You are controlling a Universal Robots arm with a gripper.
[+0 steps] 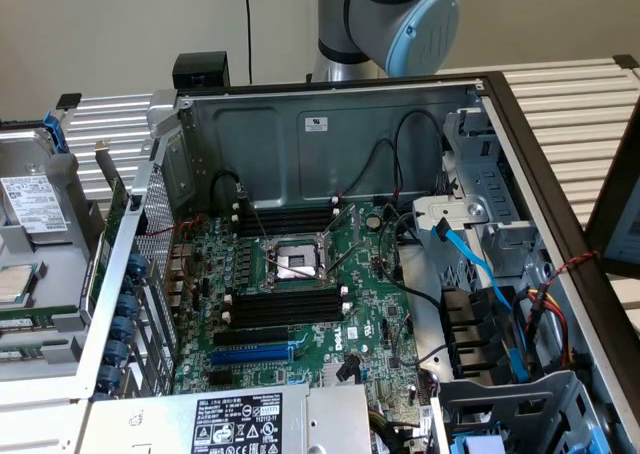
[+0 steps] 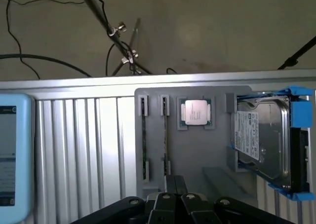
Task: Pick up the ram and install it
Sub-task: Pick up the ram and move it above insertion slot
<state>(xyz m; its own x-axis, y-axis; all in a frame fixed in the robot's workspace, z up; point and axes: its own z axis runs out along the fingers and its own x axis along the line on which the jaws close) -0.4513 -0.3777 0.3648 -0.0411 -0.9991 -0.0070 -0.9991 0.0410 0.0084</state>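
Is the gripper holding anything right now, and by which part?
Nothing is held. The gripper is shut with nothing between its fingers, close to the ram standing on edge in the grey tray.

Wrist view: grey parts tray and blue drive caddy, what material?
Grey parts tray: likely matte plastic, flat dull grey with no glints, slots formed in it. Blue drive caddy: probably moulded plastic, saturated colour, slight sheen. Neither is certain from looks.

soft even indoor light; bright glare on ribbed table (image 2: 101, 140); computer case (image 1: 300, 164) interior shadowed, dim.
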